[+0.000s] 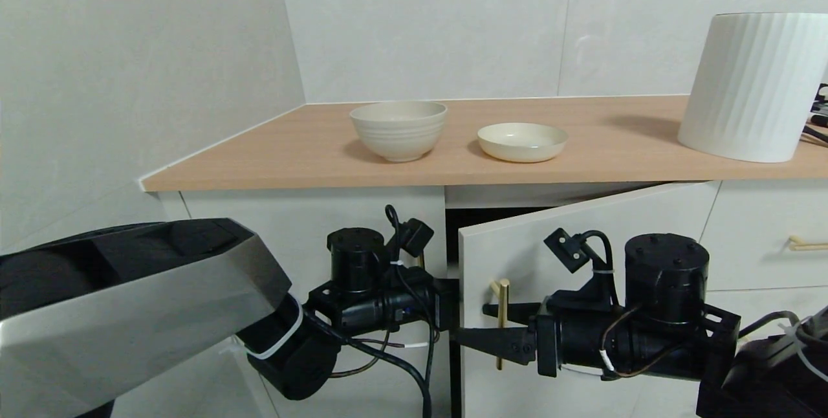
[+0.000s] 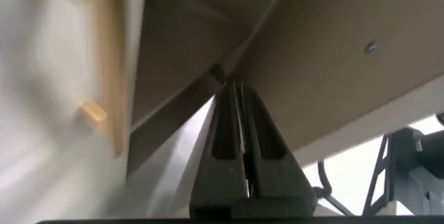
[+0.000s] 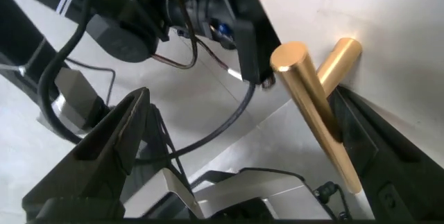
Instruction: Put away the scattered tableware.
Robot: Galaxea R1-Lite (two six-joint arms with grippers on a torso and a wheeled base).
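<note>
A ribbed cream bowl point(image 1: 399, 130) and a shallow cream dish point(image 1: 522, 142) stand side by side on the wooden counter point(image 1: 291, 153). Below them the right cabinet door point(image 1: 582, 237) is ajar. Its brass handle point(image 1: 502, 321) point(image 3: 312, 106) lies between the open fingers of my right gripper point(image 1: 495, 324) point(image 3: 243, 106), close against one finger point(image 3: 368, 141). My left gripper point(image 1: 449, 305) point(image 2: 238, 127) is shut with nothing in it. Its tips sit at the dark gap beside the door's free edge.
A tall white ribbed container point(image 1: 753, 85) stands on the counter's right end, with dark items behind it. The left cabinet door point(image 1: 291, 224) is closed. A drawer with a brass handle point(image 1: 807, 244) is at the far right. Tiled walls enclose the corner.
</note>
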